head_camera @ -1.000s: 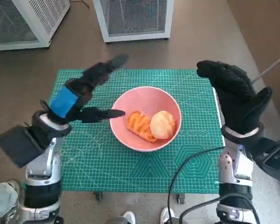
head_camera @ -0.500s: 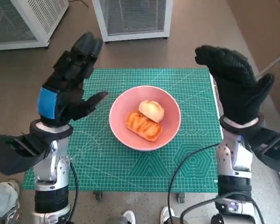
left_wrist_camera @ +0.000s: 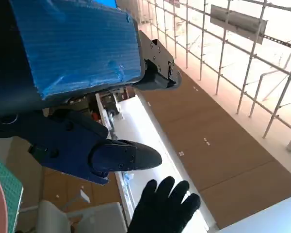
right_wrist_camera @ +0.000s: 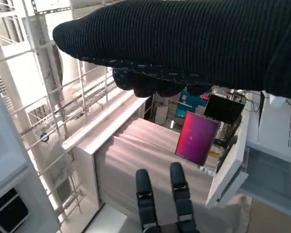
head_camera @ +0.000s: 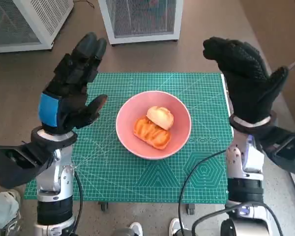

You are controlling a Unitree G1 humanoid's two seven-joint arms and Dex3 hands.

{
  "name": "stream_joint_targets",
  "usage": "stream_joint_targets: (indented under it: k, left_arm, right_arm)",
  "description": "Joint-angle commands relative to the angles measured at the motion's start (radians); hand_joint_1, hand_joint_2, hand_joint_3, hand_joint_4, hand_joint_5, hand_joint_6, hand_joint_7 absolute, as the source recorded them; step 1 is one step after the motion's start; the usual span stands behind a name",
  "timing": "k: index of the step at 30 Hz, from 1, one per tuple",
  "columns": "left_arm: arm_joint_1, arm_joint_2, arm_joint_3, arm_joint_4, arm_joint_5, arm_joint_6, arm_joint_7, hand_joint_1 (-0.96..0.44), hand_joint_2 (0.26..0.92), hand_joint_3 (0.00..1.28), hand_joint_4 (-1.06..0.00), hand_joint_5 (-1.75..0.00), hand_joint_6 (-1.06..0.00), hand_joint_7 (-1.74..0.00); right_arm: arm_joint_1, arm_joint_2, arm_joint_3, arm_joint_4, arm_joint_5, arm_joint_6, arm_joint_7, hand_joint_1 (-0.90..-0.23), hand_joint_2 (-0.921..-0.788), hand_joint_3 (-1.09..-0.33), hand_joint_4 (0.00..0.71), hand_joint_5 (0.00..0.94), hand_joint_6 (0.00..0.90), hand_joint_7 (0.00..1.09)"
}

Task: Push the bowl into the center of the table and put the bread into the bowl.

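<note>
Two golden bread pieces inside round pink bowl, mid green mat. Left hand, right hand raised, spread, holding nothing.

Brown floor holds 2 white mesh-fronted cabinets.

A smooth, matt pink finish is seen on the bowl; the bread inside is glazed orange-brown on one piece, pale and dull on the other. The table is covered by a matt green cutting mat printed with fine lines. The right hand is sheathed in coarse black knit, while the left hand shows hard black plastic and slightly wrinkled blue tape.
</note>
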Motion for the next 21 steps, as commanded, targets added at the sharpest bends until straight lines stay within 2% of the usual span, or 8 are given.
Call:
stream_joint_targets:
  k: [1, 9, 21]
  left_arm:
    - [-0.014, -0.006, -0.010, 0.004, 0.006, -0.020, 0.008, -0.57, 0.921, 0.38, -0.25, -0.01, -0.34, -0.02]
    - [-0.036, -0.005, -0.021, 0.018, 0.040, -0.037, 0.036, -0.58, 0.921, 0.39, -0.25, -0.01, -0.33, -0.02]
    - [-0.097, 0.015, -0.024, 0.035, 0.056, -0.012, 0.047, -0.63, 0.921, 0.39, -0.26, -0.01, -0.32, -0.01]
  right_arm:
    - [0.005, 0.000, 0.005, 0.005, -0.047, 0.008, -0.045, -0.613, -0.921, -0.731, 0.236, 0.000, 0.315, 0.01]
    - [0.006, -0.007, 0.017, -0.034, -0.098, 0.049, -0.109, -0.625, -0.921, -0.735, 0.227, 0.000, 0.310, 0.01]
    - [-0.004, -0.013, 0.025, -0.059, -0.108, 0.112, -0.144, -0.645, -0.921, -0.693, 0.234, 0.004, 0.335, 0.02]
